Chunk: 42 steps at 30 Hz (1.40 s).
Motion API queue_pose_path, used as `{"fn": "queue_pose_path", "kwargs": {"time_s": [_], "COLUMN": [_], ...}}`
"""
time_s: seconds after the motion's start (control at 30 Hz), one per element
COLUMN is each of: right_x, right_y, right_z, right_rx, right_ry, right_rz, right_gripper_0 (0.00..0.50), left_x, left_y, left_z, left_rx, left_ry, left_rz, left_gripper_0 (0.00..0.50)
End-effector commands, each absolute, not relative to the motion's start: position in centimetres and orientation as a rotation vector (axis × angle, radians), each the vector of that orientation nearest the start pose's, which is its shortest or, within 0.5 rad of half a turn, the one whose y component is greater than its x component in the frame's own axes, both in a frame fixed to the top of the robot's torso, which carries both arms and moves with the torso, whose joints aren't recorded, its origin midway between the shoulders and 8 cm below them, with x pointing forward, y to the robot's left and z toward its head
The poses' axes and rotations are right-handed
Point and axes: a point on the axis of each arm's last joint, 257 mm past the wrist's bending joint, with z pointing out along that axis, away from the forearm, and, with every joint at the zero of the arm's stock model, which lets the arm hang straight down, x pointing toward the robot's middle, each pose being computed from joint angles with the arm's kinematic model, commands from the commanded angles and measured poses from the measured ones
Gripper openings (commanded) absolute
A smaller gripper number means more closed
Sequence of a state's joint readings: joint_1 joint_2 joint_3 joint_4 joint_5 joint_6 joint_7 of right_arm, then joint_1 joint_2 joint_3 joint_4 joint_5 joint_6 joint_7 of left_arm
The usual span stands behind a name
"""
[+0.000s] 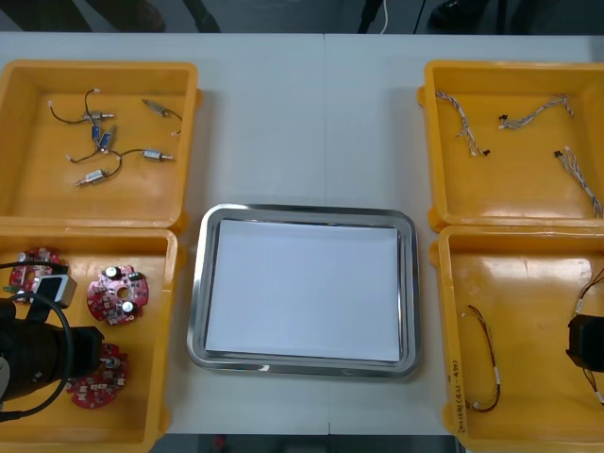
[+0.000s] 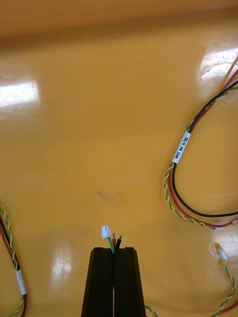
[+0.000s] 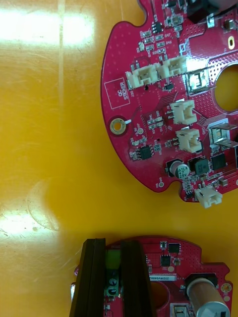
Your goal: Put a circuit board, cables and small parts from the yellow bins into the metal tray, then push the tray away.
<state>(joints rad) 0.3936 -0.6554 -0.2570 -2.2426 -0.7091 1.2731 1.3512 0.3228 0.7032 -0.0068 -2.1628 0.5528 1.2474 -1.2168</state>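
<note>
A light, off-white tabletop (image 1: pixel 302 123) spreads across the front view, matte and evenly lit, with only soft, faint shadows on it. A thin straight seam (image 1: pixel 324 113) runs from its far edge toward the middle, dividing the surface into two panels. Beyond the far edge lies a strip of dark grey floor (image 1: pixel 283 14), much dimmer than the tabletop, and a thin white cord (image 1: pixel 384 13) hangs or lies across it. Along the near edge a narrow darker band shows below the tabletop.
</note>
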Motion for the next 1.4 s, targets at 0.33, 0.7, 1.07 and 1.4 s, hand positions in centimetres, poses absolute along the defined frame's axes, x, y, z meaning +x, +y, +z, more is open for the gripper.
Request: {"fn": "queue_pose_path", "kwargs": {"time_s": [0.33,0.7,1.07,1.4], "right_x": [35.8,37.8,39.2,39.7], "right_y": [-35.4,-33.3,-32.5,-32.8], "right_z": [-24.9,-23.4,-23.4,-23.7], "right_rx": [0.086,0.102,0.103,0.088], "right_ry": [2.496,2.483,2.472,2.478], "right_rz": [0.112,0.17,0.196,0.172], "right_gripper_0": [0.0,0.0,0.0,0.0], "left_x": [31.6,33.0,34.9,36.0], "left_y": [34.6,35.1,34.5,34.0], "left_z": [-32.6,-28.2,-23.7,-19.9], "left_rx": [-0.081,-0.088,-0.057,0.008], "left_ry": [2.685,2.696,2.695,2.697], "left_rz": [-0.016,0.003,-0.017,-0.005], "left_gripper_0": [0.0,0.0,0.0,0.0]}}
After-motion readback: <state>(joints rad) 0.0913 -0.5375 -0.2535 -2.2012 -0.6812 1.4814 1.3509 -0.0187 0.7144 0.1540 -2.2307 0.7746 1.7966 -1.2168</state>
